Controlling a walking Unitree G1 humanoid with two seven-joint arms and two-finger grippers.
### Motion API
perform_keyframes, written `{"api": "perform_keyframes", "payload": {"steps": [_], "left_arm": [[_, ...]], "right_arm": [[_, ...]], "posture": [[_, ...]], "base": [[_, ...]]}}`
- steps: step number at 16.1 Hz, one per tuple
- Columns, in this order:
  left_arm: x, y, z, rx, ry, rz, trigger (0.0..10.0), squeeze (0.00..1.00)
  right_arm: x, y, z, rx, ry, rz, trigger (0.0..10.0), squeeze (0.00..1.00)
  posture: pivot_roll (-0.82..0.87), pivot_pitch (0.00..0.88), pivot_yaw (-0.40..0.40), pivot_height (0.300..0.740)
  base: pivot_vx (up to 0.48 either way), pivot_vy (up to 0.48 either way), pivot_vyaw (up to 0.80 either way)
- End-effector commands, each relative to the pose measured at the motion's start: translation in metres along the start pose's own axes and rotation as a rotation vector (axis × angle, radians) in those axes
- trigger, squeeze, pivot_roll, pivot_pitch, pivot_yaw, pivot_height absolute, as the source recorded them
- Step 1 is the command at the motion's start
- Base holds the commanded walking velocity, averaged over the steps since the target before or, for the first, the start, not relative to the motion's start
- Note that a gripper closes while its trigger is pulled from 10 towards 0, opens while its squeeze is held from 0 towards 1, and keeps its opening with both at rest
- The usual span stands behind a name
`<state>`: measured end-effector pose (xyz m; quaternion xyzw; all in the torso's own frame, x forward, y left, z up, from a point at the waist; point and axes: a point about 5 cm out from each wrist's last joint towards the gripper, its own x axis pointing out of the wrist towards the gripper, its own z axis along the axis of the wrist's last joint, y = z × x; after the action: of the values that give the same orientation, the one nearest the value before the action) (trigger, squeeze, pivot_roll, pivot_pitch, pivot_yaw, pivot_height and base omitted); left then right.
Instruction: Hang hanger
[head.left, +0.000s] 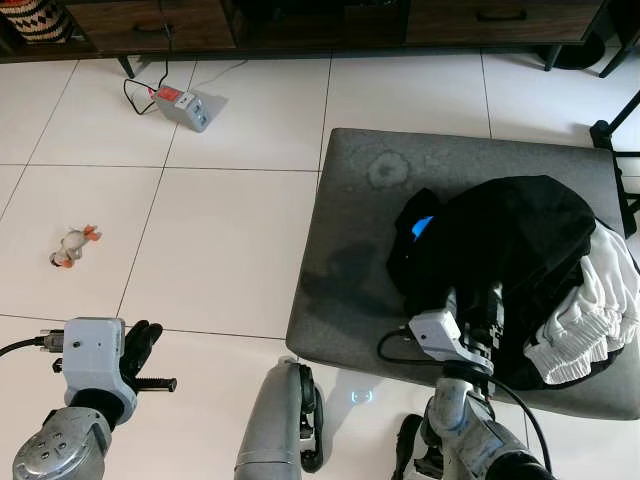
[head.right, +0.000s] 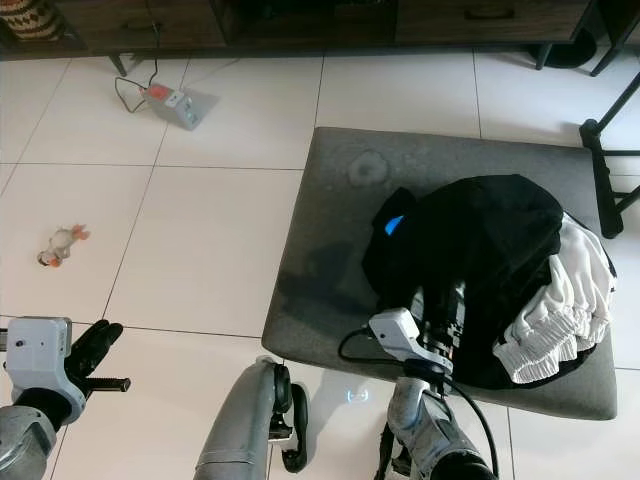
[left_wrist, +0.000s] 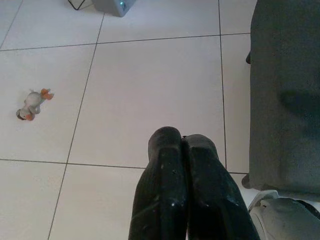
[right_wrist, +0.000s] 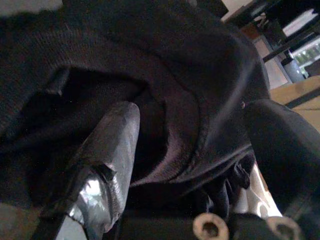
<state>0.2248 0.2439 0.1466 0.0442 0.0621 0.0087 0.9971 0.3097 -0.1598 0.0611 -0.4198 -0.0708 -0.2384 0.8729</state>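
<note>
Grey padded bench cushion (head.left: 370, 250) carries the crumpled black garment (head.left: 510, 250) straight ahead of the spread-fingered right gripper (right_wrist: 195, 150), already touching its folds, while the clenched left gripper (left_wrist: 182, 190) hangs well apart over tiles

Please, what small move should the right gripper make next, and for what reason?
Probably it should close its fingers on the black garment and lift a little. The right gripper is open, pushed into the dark folds of that garment on the grey cushion, one finger on each side of a fold. The left gripper is shut over the floor, idle.
</note>
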Motion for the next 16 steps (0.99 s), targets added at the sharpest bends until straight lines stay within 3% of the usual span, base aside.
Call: {"api": "perform_keyframes", "payload": {"steps": [1, 5, 12, 16], "left_arm": [[-0.005, 0.007, -0.007, 0.009, 0.041, 0.022, 10.0, 0.00], [-0.006, 0.006, -0.006, 0.009, 0.042, 0.018, 10.0, 0.00], [-0.012, 0.009, -0.007, 0.017, 0.055, 0.027, 10.0, 0.00], [-0.014, 0.011, -0.007, 0.022, 0.062, 0.031, 10.0, 0.00]], "right_arm": [[-0.013, 0.005, -0.012, -0.016, 0.067, 0.040, 10.0, 0.00], [-0.007, 0.002, -0.017, -0.043, 0.095, 0.031, 10.0, 0.00], [0.028, -0.012, -0.007, -0.086, 0.092, -0.069, 10.0, 0.00], [0.028, -0.010, -0.008, -0.063, 0.138, -0.046, 10.0, 0.00]], "posture": [[0.31, 0.515, 0.163, 0.617], [0.31, 0.522, 0.169, 0.617], [0.34, 0.537, 0.178, 0.617], [0.34, 0.538, 0.180, 0.617]], "base": [[0.000, 0.000, 0.00], [0.000, 0.000, 0.00], [0.000, 0.000, 0.00], [0.000, 0.000, 0.00]]}}
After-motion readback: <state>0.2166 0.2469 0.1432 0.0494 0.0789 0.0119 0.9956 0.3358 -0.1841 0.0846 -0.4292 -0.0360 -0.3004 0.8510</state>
